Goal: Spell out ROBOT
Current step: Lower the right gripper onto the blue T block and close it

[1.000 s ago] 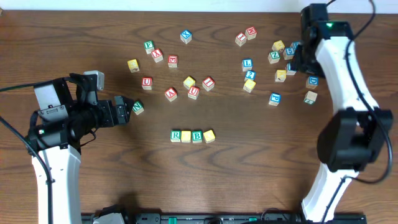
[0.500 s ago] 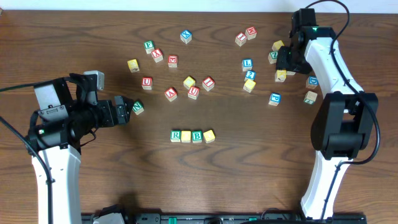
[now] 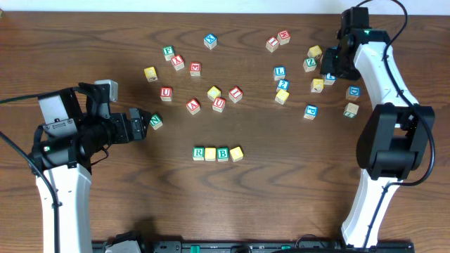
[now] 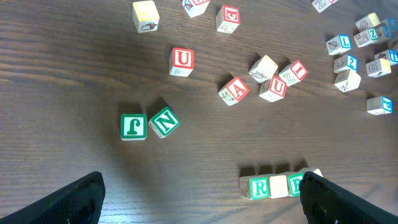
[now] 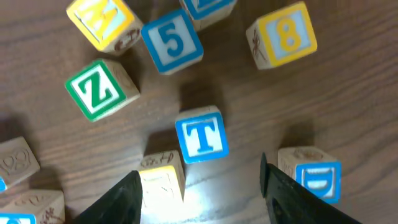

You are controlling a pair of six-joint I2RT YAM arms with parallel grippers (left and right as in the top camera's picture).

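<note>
Hovering above the blue T block [image 5: 201, 135], right hand [image 5: 200, 186] spread open, lined up to grab it, probably as last letter; four-block row [image 3: 217, 153] starting R sits centre of bench [image 3: 281, 204]; left hand [image 4: 202, 196] open, empty, parked aside.

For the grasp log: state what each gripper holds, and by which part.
Nothing is held: left gripper is open and empty; right gripper is open, the blue T block just ahead of its jaws, ungripped.
</note>
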